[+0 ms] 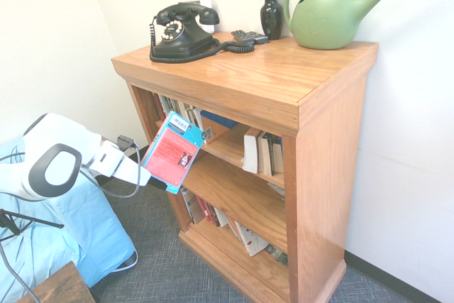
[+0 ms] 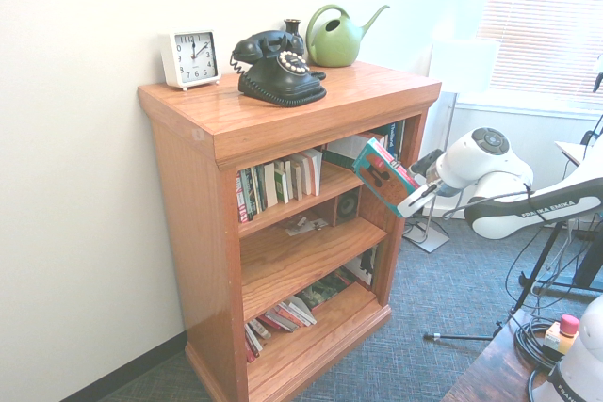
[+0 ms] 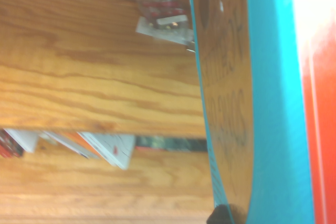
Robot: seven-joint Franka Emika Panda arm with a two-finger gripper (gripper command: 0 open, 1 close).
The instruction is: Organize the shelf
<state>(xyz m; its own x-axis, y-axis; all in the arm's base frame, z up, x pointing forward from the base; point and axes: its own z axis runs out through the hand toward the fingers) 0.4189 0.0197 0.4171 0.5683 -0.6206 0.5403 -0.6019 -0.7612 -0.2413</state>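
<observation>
Bookcase (image 1: 330, 147), centre of frame; the claw (image 1: 144, 175) pinches a tilted book (image 1: 172, 152), the top-tier gap lying just beyond, right and inward.

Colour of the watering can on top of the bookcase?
Plain green watering can, spout and handle included; shows best in the first exterior view.
</observation>
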